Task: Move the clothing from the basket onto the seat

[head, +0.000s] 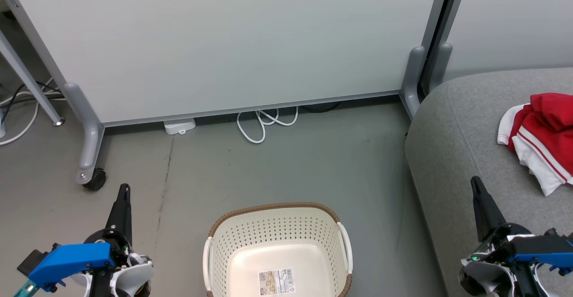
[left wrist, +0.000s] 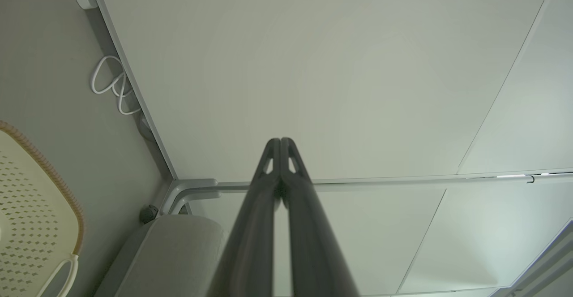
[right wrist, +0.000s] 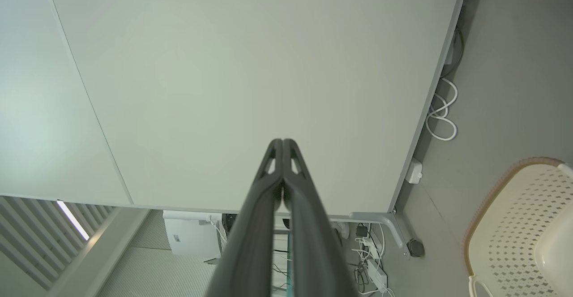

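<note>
Open floor (head: pixel 313 162) lies left of and beyond the basket (head: pixel 273 206). The seat (head: pixel 452 144) edges close on its right, carrying the clothes (head: pixel 544 131), perhaps both pieces. The left gripper (head: pixel 124 189) and right gripper (head: pixel 475 182) flank the basket, clenched empty, fingers level.

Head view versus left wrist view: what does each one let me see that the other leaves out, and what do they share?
Head view: the bright red and white clothing lying on the grey fabric seat, the paper label inside the cream-white perforated plastic basket, and the right fingers. Left wrist view: the left fingers close up, tips pressed together, plus far more height of the pale partition panel. Both: that basket, the seat, the panel and the looped white cable.
</note>
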